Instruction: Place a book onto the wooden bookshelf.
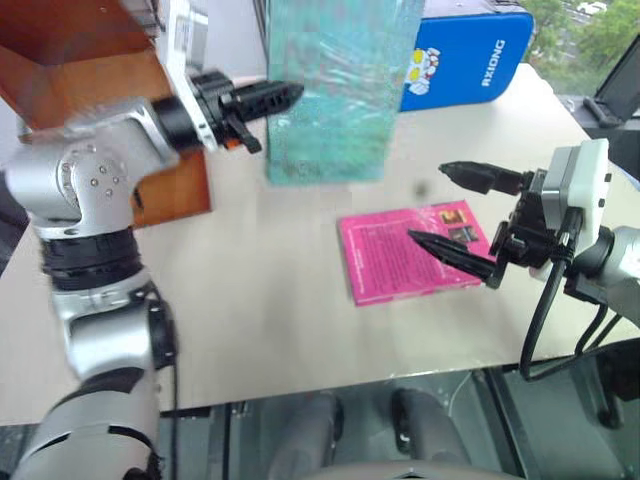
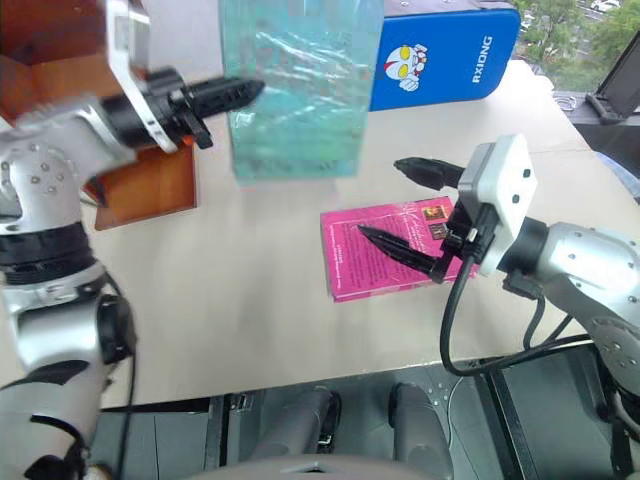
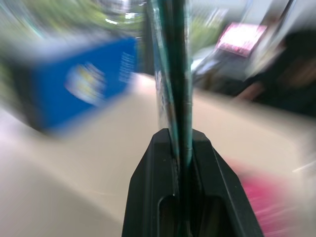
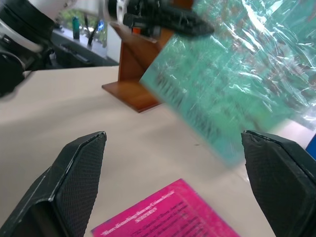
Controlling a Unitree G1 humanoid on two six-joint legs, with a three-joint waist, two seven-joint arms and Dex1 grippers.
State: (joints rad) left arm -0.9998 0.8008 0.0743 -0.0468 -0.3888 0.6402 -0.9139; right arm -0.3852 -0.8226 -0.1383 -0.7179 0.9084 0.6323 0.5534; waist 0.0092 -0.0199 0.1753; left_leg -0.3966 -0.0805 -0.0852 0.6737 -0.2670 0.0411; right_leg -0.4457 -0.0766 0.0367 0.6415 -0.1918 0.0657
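Left gripper (image 1: 272,96), two black fingers pressed together on the near-left edge of the teal-green book (image 1: 335,90) with its glossy, mottled cover. Book held upright and clear of the pale beige counter (image 1: 260,290), broad cover facing the head camera; its top runs out of the picture. In the left wrist view the book's thin edge (image 3: 174,74) sits clamped between the finger pads (image 3: 148,197).

Reddish-brown wooden bookshelf (image 1: 100,70) stands at the far left of the counter, just left of the raised book, its base board resting on the surface. Book and shelf do not touch.

Thin magenta-pink book (image 1: 410,250) lies flat on the counter, right of centre, nearer than the teal one. Blue padded case with a cartoon print (image 1: 465,55) stands at the far edge, behind and right of the held book.

Right gripper (image 1: 462,220) at the right, fingers spread wide, holding nothing; it hangs above the right part of the pink book, pointing left.
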